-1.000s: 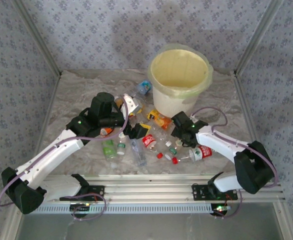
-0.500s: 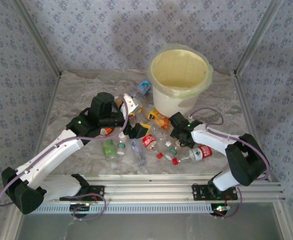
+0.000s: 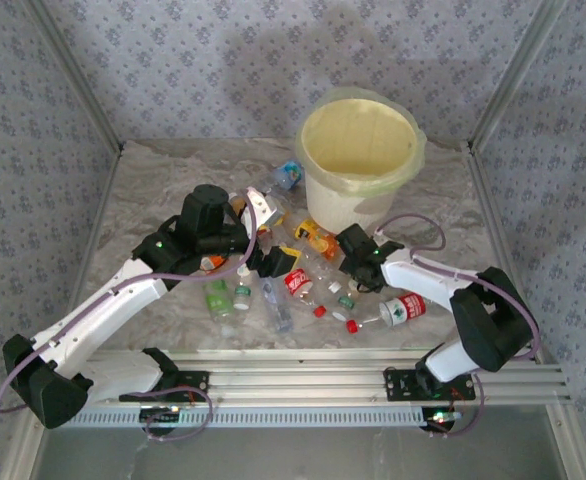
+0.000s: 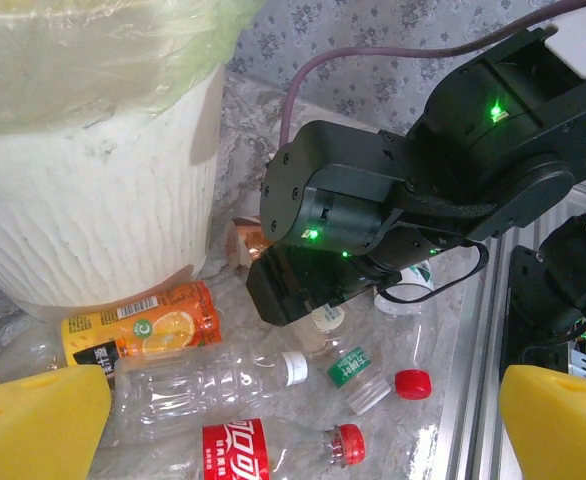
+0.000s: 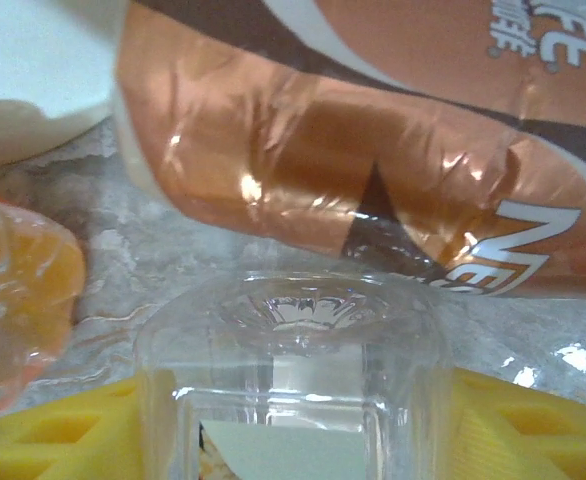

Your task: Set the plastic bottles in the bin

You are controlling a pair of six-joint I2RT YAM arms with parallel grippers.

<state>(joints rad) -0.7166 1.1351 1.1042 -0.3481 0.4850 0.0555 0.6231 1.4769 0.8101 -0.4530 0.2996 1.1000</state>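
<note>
- On worktop (image 3: 163, 190), near side of bin (image 3: 345, 205): plastic bottles (image 3: 303, 282) lying in a loose cluster between the two arms.
- Bin upright at far centre-right, yellow-green bag folded over rim.
- Left hand (image 4: 298, 425): yellow pads (image 4: 35, 420) wide apart, gripping nothing, over left part of cluster.
- Below and between those pads, from left wrist view: red-labelled bottle (image 4: 238, 450) and white-capped clear bottle (image 4: 203, 380), both on their sides.
- Orange-labelled bottle (image 4: 138, 330) lying against foot of bin.
- Right hand (image 5: 293, 440): low in cluster, just in front of bin.
- Yellow fingers (image 5: 53, 430) either side of clear bottle (image 5: 293, 330), close against both its walls. Cannot tell whether clamped tight or only bracketing it.
- Just beyond that bottle: brown-labelled bottle (image 5: 373, 170), crumpled, lying across.
- Edges of cluster: blue-labelled bottle (image 3: 291, 174) just left of bin, green-labelled bottle (image 3: 218, 297) at left, white-and-red-labelled bottle (image 3: 405, 307) at right.
</note>
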